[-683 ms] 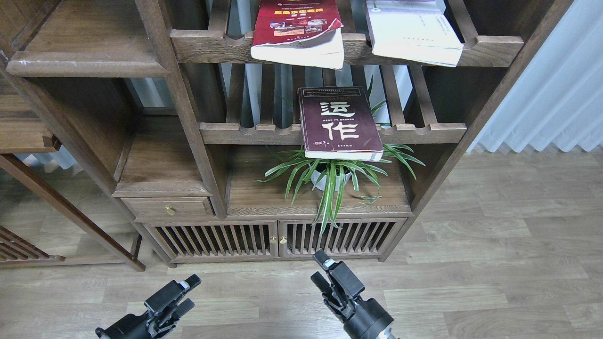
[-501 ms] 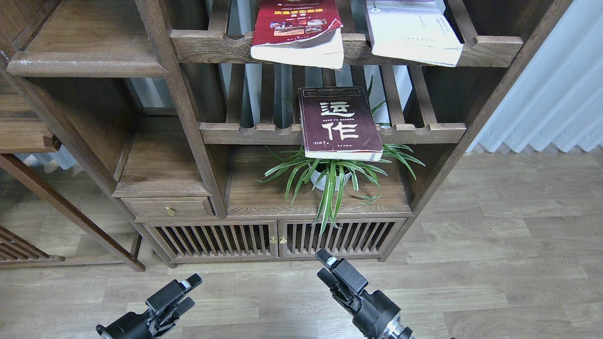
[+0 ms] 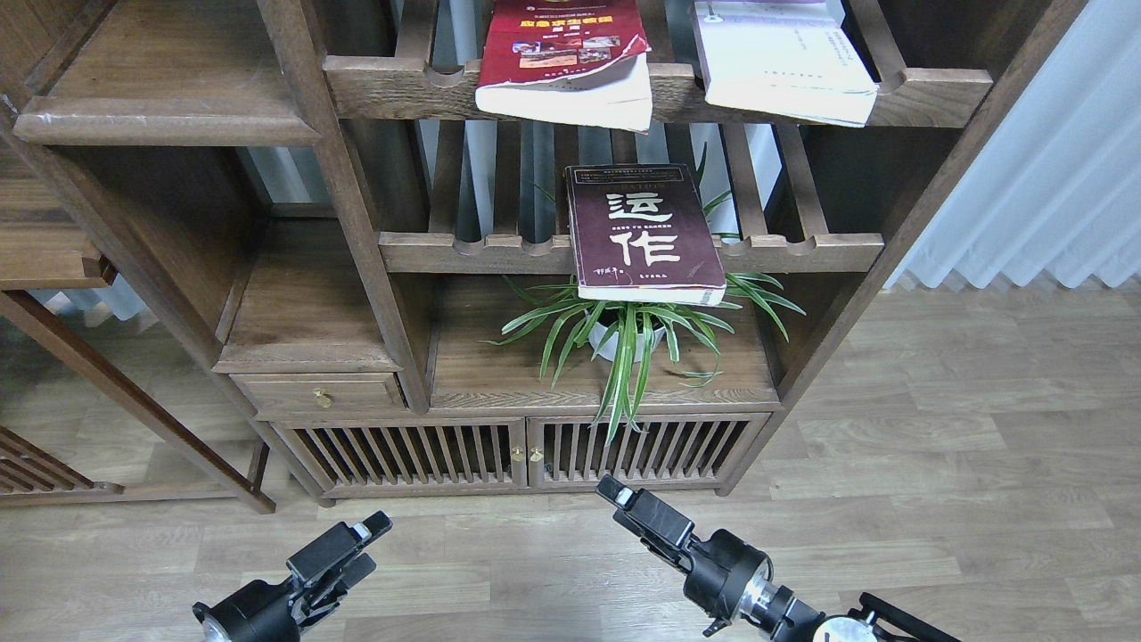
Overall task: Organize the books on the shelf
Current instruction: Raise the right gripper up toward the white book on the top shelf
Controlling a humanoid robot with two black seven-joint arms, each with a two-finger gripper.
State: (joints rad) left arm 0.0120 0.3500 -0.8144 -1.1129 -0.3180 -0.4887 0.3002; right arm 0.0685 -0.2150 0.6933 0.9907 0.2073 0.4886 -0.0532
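Books lie flat on the two slatted racks of the dark wooden bookcase: the red book [image 3: 563, 55] and the white-lavender book [image 3: 783, 55] side by side on the upper rack, both overhanging its notched front rail, and the dark maroon book [image 3: 644, 230] alone on the rack below, jutting out over the potted plant [image 3: 628, 332]. To their left, the solid plank shelf [image 3: 165, 94] carries none of them. Both arms hang low over the wood floor [image 3: 963, 446], well apart from the books; the fingers of the left gripper [image 3: 349, 548] are parted, but whether those of the right gripper [image 3: 635, 510] are parted or closed, I cannot tell.
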